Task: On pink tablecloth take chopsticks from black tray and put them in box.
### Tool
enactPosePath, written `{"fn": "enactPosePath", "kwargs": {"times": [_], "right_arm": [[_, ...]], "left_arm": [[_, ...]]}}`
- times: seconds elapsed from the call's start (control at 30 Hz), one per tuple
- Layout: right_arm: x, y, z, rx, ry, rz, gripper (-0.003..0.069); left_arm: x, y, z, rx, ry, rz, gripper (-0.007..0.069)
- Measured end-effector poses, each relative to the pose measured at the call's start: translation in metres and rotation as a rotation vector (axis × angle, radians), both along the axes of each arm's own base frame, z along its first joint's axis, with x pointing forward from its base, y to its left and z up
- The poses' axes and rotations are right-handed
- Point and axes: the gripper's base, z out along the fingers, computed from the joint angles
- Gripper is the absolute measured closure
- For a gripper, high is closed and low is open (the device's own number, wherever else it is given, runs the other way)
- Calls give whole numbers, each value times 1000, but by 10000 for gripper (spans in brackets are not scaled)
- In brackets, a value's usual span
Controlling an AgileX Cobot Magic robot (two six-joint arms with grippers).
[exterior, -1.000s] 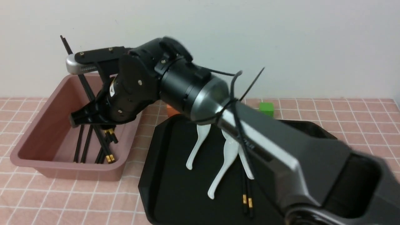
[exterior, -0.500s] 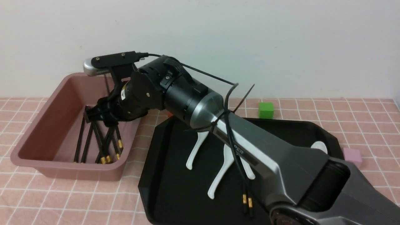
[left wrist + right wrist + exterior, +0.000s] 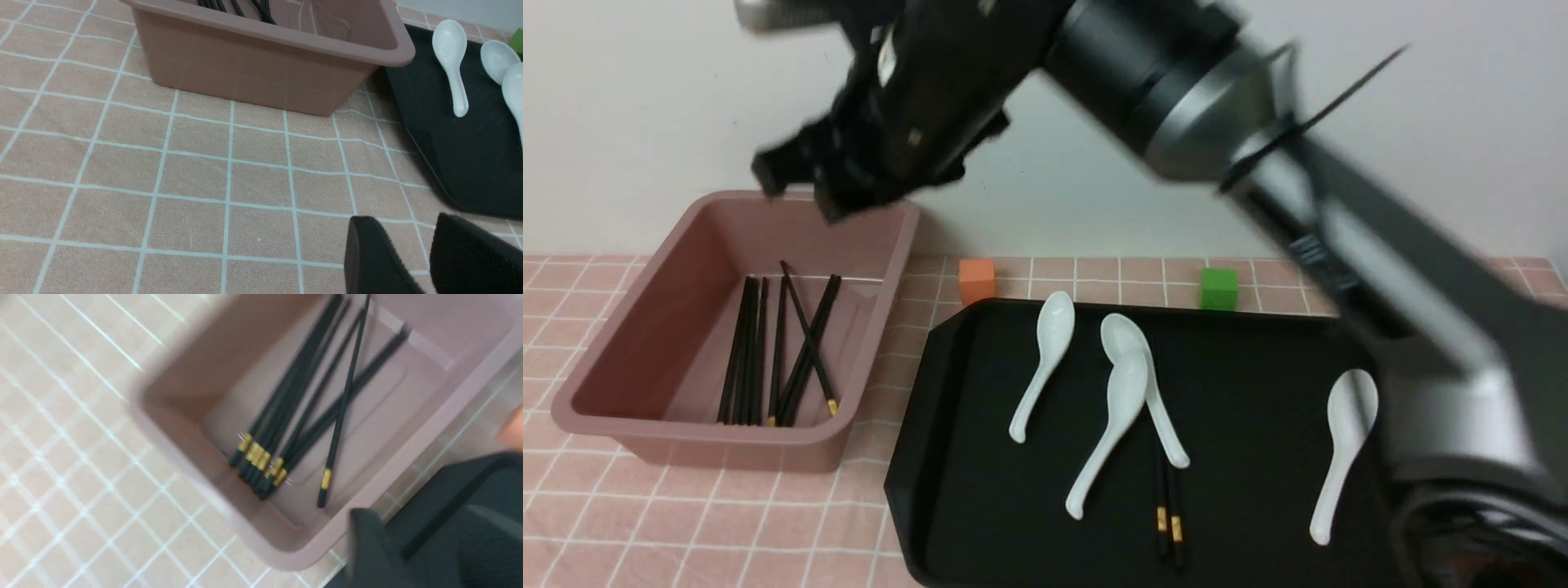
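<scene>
The right gripper point(image 3: 800, 175) is hanging in the air above the far rim of the box point(image 3: 621, 416), smeared by motion blur. Whether its jaws are parted or closed cannot be told, and nothing is showing between them.

Directly below it, inside the box, a bundle of chopsticks point(image 3: 776, 351) is lying on the floor. Their gold-banded ends are pointing toward the box's near wall, and one stick is crossing the others at a slant. The right wrist view is showing the same bundle point(image 3: 302, 412), loose and clear of the fingers.

A second pair of chopsticks point(image 3: 1168, 506) is lying side by side on the black tray point(image 3: 980, 490), right of the box and well apart from the right gripper. Their far ends are running under the handle of a white spoon point(image 3: 1160, 425), one of four on the tray.

The left gripper point(image 3: 408, 245) is sitting low over the pink tablecloth point(image 3: 204, 183) on the near side of the box. It is released, with cloth showing between its jaws and nothing held.

The tray's left rim is lying just beside the box's right wall, leaving a narrow strip of cloth between them. An orange cube point(image 3: 977, 280) is standing behind that strip, and a green cube point(image 3: 1218, 287) is sitting farther right of the box, behind the tray's far rim. Bare cloth is stretching along the box's near side.
</scene>
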Motion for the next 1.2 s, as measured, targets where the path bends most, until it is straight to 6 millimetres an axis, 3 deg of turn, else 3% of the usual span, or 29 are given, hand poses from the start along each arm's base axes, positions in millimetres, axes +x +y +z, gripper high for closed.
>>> {"fn": "enactPosePath", "kwargs": {"times": [0.03, 0.1, 0.13, 0.17, 0.23, 0.27, 0.33, 0.37, 0.43, 0.67, 0.83, 1.2], "right_arm": [[-13, -13, 23, 12, -24, 17, 460], [-33, -34, 48, 14, -42, 28, 536], [-33, -34, 48, 12, -42, 29, 543], [-53, -56, 67, 2, -59, 36, 599], [-68, -74, 77, -10, -68, 30, 640], [-90, -100, 90, -19, -87, 18, 665], [-115, -131, 91, -48, -77, -11, 673], [-122, -139, 85, -69, -56, -26, 673], [-153, -176, 76, -83, -24, -81, 673], [-211, -247, 22, -33, 10, -222, 666], [-239, -277, -1, 43, 32, -280, 662], [-266, -306, -12, 63, 28, -299, 645]], "left_arm": [[0, 0, 0, 0, 0, 0, 386], [0, 0, 0, 0, 0, 0, 386], [0, 0, 0, 0, 0, 0, 386], [0, 0, 0, 0, 0, 0, 386], [0, 0, 0, 0, 0, 0, 386], [0, 0, 0, 0, 0, 0, 386], [0, 0, 0, 0, 0, 0, 386], [0, 0, 0, 0, 0, 0, 386], [0, 0, 0, 0, 0, 0, 386], [0, 0, 0, 0, 0, 0, 386], [0, 0, 0, 0, 0, 0, 386], [0, 0, 0, 0, 0, 0, 386]]}}
